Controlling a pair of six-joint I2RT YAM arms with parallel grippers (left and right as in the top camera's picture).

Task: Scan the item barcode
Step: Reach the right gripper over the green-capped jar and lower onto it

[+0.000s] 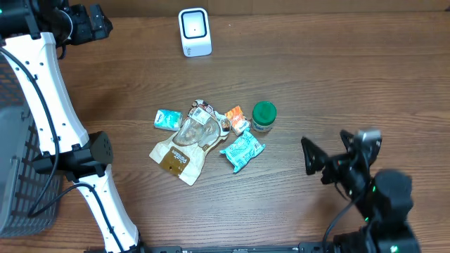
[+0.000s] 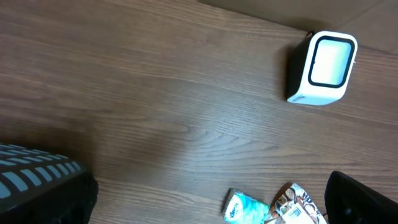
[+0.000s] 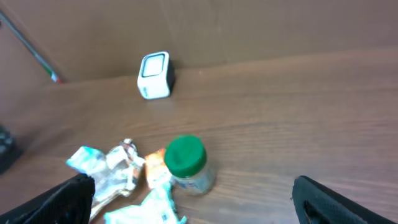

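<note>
Both sets of fingers are spread wide and neither holds anything. On the left wrist feed my left gripper (image 2: 205, 186) hangs over bare table (image 2: 124, 81), its two dark fingers just poking into the bottom corners. The scanner (image 2: 323, 68) stands well ahead of them, off toward the right-hand finger, with its pale window facing the camera. A teal packet (image 2: 244, 207) and the edge of a printed pouch (image 2: 298, 205) lie low in the view, closer to that same finger than to the other, touching neither. From overhead the right gripper (image 1: 328, 147) sits apart from the heap of items, fingertips pointing toward it. On its wrist feed the jar (image 3: 186, 163) stands upright with its green lid on, ahead of the fingers and roughly centred in the gap between them, clear of both. The crumpled packets (image 3: 118, 168) lie beside the jar, on the left finger's side, the nearest one touching or almost touching it; the blur stops me from saying which. The scanner is farther ahead again, also toward the left finger. Overhead, the green-lidded jar is the item nearest the right fingertips, and an orange packet (image 1: 237, 118) lies just beside the jar. I cannot make out a barcode on any item.
</note>
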